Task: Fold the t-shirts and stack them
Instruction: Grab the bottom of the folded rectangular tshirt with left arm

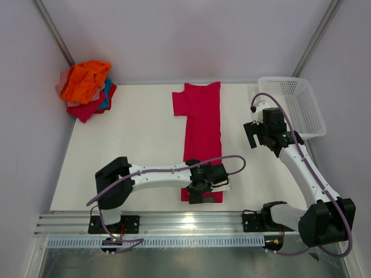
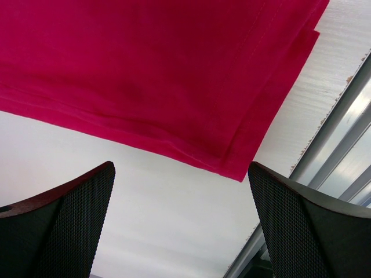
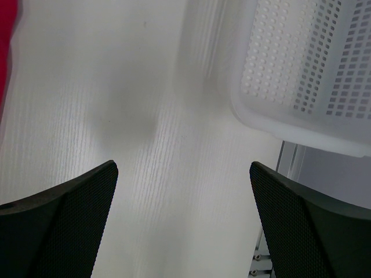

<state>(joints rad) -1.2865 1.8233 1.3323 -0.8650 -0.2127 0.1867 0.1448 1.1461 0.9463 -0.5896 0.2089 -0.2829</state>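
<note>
Centrally, crimson t-shirt (image 1: 202, 121) soft long strip, hem seemingly double-layered.

- Crimson t-shirt (image 1: 202, 124): plain pinkish-red all over, with stitching in the same colour.
- Heap of t-shirts (image 1: 86, 87): bright orange on top, red beneath, a strip of blue at the right. There may be pale pink at the left edge, though little of it shows.
- Basket (image 1: 302, 110): white, with walls patterned in rows of small holes.
- Table (image 1: 139, 139): white, with a faint fine grain.
- Left gripper (image 2: 181, 168) and right gripper (image 3: 183, 168): black, with a fine mesh texture on the inner faces.
- Left arm (image 1: 156, 174) and right arm (image 1: 304, 165): white shells.
</note>
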